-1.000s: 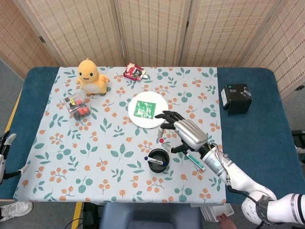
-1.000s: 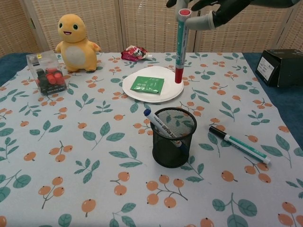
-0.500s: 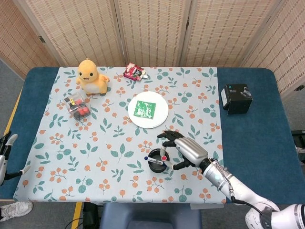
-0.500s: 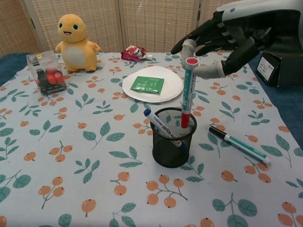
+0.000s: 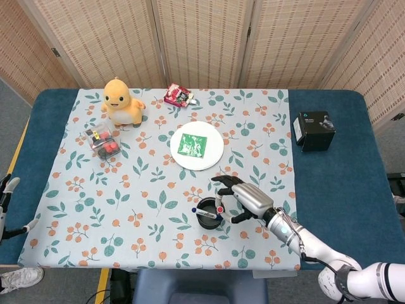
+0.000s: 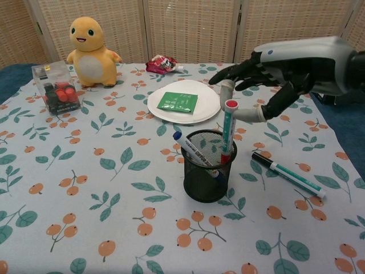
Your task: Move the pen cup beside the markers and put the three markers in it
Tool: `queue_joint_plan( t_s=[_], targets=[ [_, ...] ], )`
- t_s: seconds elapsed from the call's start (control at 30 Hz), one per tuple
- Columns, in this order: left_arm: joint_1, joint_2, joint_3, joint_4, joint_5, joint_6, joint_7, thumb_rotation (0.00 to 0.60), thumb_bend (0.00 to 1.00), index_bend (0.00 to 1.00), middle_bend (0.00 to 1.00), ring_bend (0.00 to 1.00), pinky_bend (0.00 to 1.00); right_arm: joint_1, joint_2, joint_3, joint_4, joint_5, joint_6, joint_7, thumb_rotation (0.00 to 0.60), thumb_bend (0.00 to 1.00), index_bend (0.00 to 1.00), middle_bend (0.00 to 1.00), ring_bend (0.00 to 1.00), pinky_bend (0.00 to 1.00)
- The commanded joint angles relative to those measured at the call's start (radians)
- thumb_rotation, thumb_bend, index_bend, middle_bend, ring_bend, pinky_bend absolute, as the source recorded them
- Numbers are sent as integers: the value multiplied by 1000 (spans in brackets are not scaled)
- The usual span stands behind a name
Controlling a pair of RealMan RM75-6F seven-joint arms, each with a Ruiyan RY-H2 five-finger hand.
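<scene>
We log the black mesh pen cup [image 6: 207,166] standing upright on the floral tablecloth [image 6: 114,171], just in front of the white plate [image 6: 199,111] that carries a green packet [image 6: 178,101]. A blue-capped marker [image 6: 194,149] leans inside the cup. The right hand [image 6: 274,71] hovers over the cup's far right rim, fingers spread, its thumb and a finger set either side of the upright red-capped marker [image 6: 228,131], whose lower end is inside the cup; we cannot tell whether they are touching it. The third marker, black-capped [image 6: 288,174], lies flat on the cloth just right of the cup. The left hand [image 5: 6,190] shows only at the head view's left edge, off the bench; it is open and empty.
</scene>
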Motion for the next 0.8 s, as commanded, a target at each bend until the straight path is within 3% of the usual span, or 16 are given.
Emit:
queue_joint_plan(
  t_s=[0.03, 0.4, 0.63, 0.8],
  targets=[
    [-1, 1, 0, 0, 1, -1, -2, 600, 24, 0, 0, 0, 245, -14, -15, -18, 25, -25, 2, -16, 600, 261, 10, 0, 0, 0],
    [-1, 4, 0, 2, 2, 0, -16, 600, 24, 0, 0, 0, 245, -78, 42, -8, 6, -46, 84, -32, 600, 199, 0, 0, 0, 0],
    [-1, 6, 1, 0, 2, -2, -17, 600, 24, 0, 0, 0, 245, -195, 85, -79, -19, -52, 242, -191, 600, 219, 0, 0, 0, 0],
    [-6, 6, 4, -3, 10, -4, -17, 600, 24, 0, 0, 0, 245, -270, 27, -127, 16, -62, 342, -309, 600, 240, 0, 0, 0, 0]
  ],
)
